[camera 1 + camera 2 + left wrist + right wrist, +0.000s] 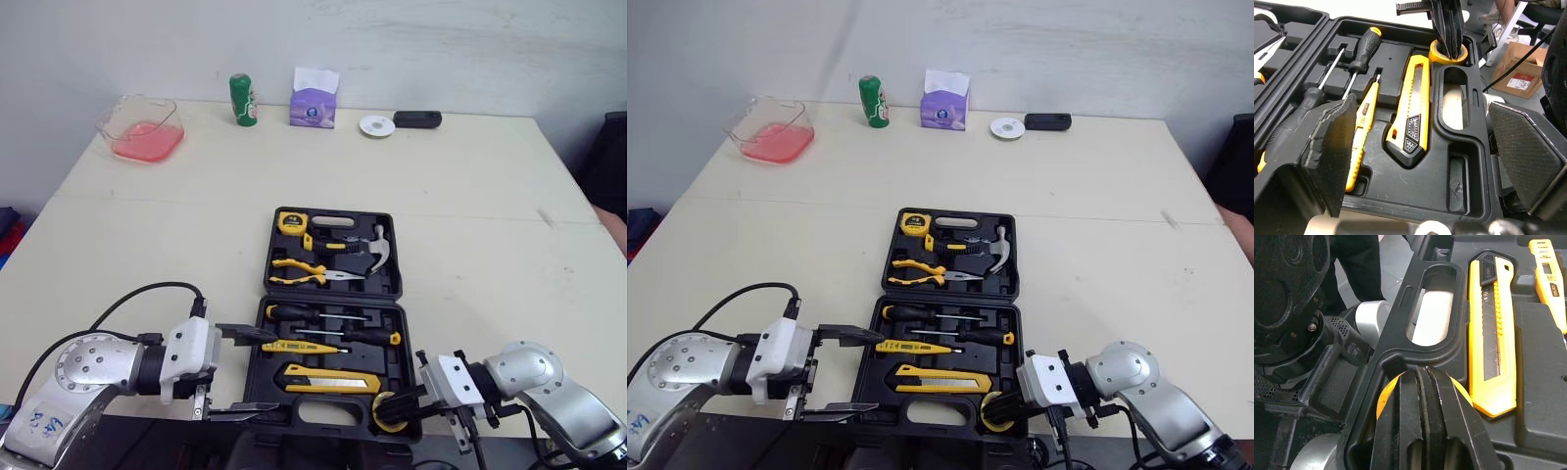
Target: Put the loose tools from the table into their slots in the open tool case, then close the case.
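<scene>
Ahead of me the counter (470,196) is pale cream, and a plain whitish wall (441,49) rises right behind the purple tissue box (313,98) at its far edge. Left of that box stand a green can (242,101) and, farther left, a glass dish (140,128) of pink. Right of the box lie 1 white disc (376,125) and 1 black device (417,119).

Both arms reach forward low in front of the body, silver wrists turned inward so the hands face each other. The left hand (276,370) points toward the robot's right, its two black fingers (1332,147) spread wide apart. The right hand (392,408) points toward the robot's left, its fingers (1422,416) pressed flat together, seemingly with no gap between them.
</scene>
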